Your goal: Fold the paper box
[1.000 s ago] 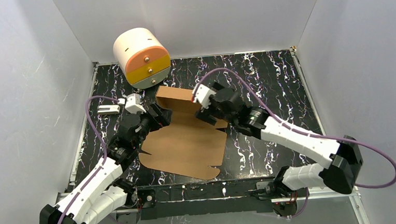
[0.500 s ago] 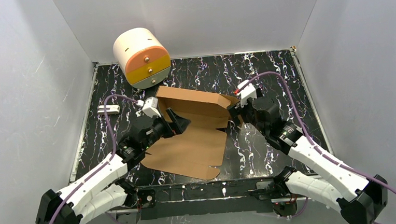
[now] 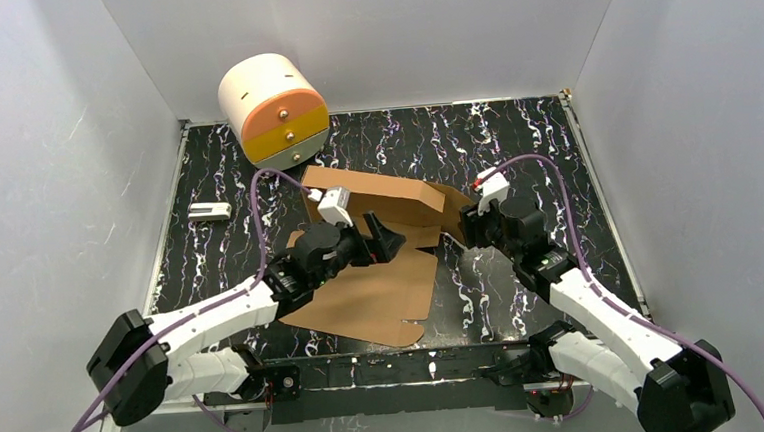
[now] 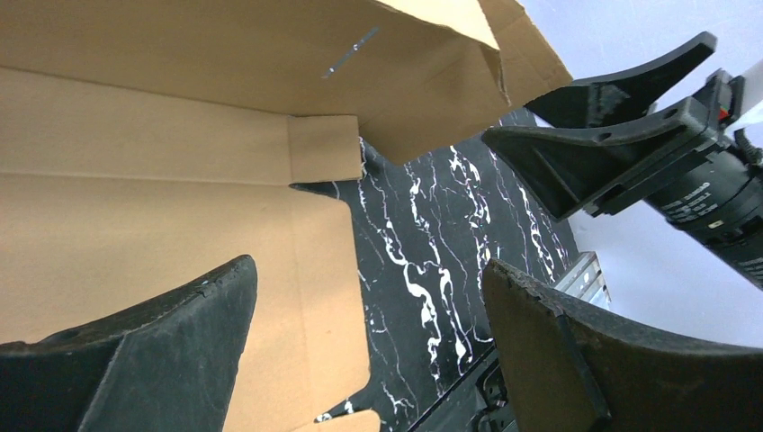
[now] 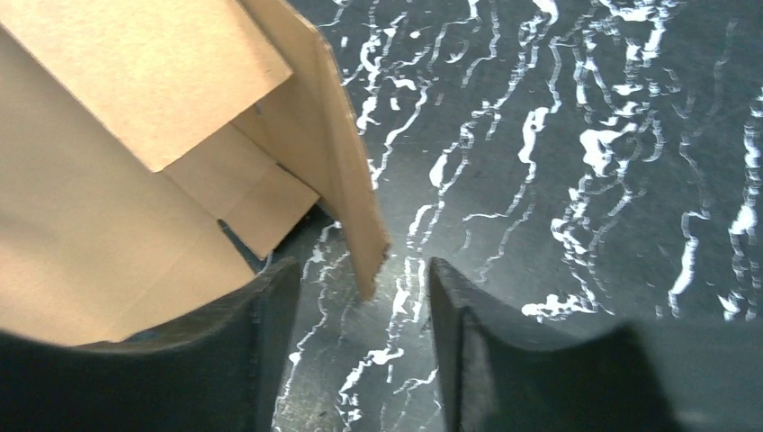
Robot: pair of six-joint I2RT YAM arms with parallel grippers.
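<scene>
Paper box (image 3: 368, 292) lay on black marbled table (image 3: 514, 138), partly folded: near panel flat, far wall and right-end flap raised. Left gripper (image 3: 386, 244) hovered over flat panel, fingers wide apart, holding nothing. Right gripper (image 3: 463, 229) sat at right-end flap, fingers apart, flap edge between them, unclamped. Cream drawer cabinet (image 3: 273, 110) stood behind box.

The left end effector (image 3: 384, 238) covers part of the paper box (image 3: 373, 297); the white item (image 3: 208, 212), perhaps plastic, is unidentifiable.
</scene>
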